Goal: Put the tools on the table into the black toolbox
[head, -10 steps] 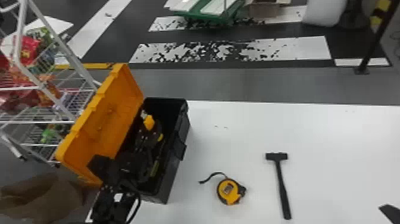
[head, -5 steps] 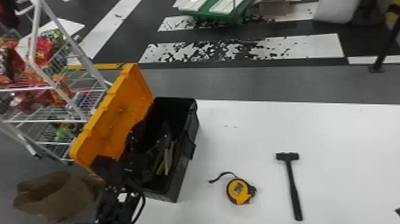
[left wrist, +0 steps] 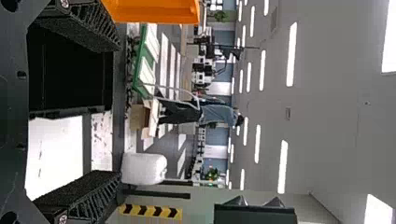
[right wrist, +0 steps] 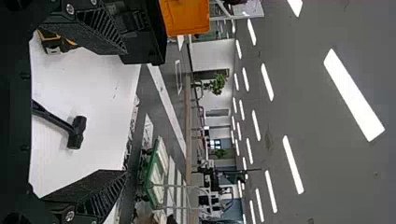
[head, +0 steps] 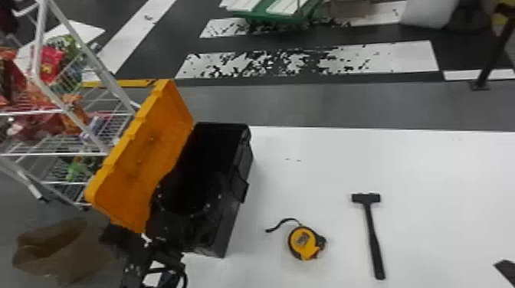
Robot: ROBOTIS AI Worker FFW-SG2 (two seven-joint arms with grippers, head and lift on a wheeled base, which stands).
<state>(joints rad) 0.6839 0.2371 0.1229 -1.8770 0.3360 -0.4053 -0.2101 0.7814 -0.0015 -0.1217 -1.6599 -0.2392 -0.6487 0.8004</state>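
Observation:
The black toolbox (head: 230, 220) stands with its orange lid (head: 141, 157) raised at the table's left. Over its near half is my left gripper (head: 187, 193), dark against the box; in the left wrist view the left gripper (left wrist: 116, 112) is open, the toolbox (left wrist: 70, 74) between and beyond its fingers. Right of the box lie the yellow tape measure (head: 302, 242) and, farther right, the black hammer (head: 372, 233). My right gripper (head: 506, 270) shows at the right edge. In its wrist view the right gripper (right wrist: 123, 112) is open, hammer (right wrist: 77, 132) beyond.
A white wire rack (head: 57, 153) with colourful packets stands left of the toolbox, and a brown bag (head: 57, 249) is below it. The white table (head: 440, 164) extends right from the box. A green cart (head: 276, 15) stands on the floor beyond.
Yellow was visible near my left gripper over the toolbox, then pale yellowish handles lower inside the box; neither is visible now. The head view has shifted slightly.

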